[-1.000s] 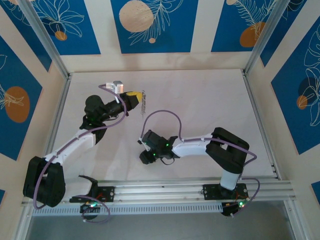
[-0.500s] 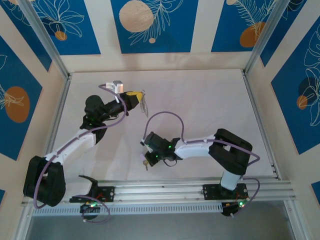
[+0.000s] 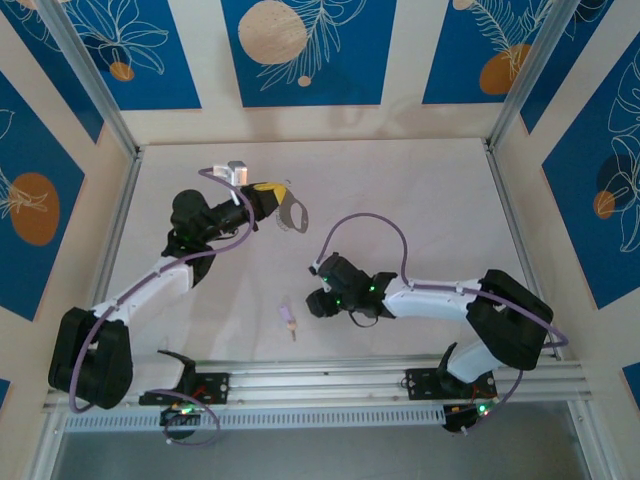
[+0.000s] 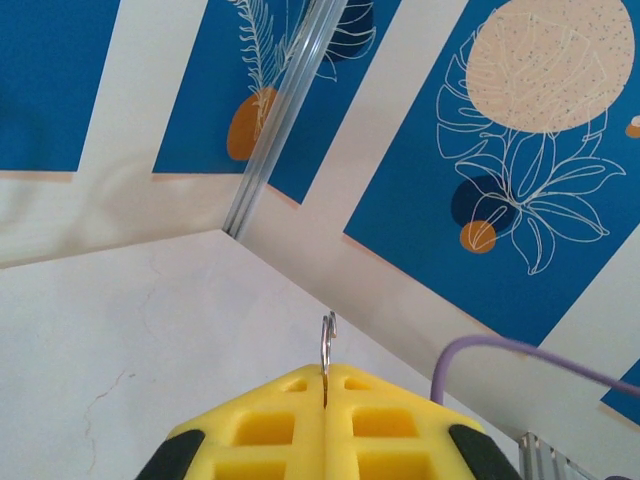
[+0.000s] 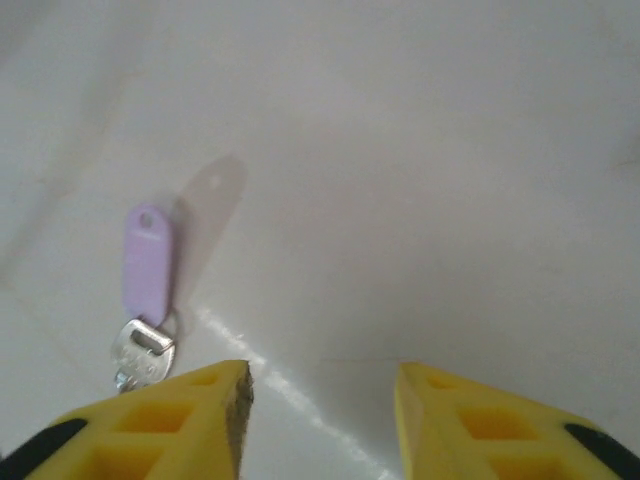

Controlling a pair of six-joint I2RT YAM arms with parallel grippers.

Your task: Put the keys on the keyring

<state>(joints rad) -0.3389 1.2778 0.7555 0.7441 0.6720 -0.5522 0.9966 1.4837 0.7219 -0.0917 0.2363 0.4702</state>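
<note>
The key (image 3: 289,319), silver with a lilac plastic head, lies flat on the white table near the front edge. In the right wrist view the key (image 5: 147,285) is to the left of and just beyond my left fingertip. My right gripper (image 3: 317,302) (image 5: 322,375) is open over bare table with nothing between its yellow fingers, a little to the right of the key. My left gripper (image 3: 272,194) (image 4: 326,378) is shut on the keyring (image 3: 292,214), held above the table at the back left. The keyring (image 4: 327,342) shows as a thin metal edge sticking out between the yellow pads.
The table (image 3: 420,200) is a white board walled by blue and cream panels. An aluminium rail (image 3: 380,375) runs along its front edge, by the arm bases. A purple cable (image 3: 370,225) loops above the right arm.
My right gripper has opened and moved right, leaving the key on the table where it was. The keyring in the left gripper has swung from edge-on to a flat oval.
</note>
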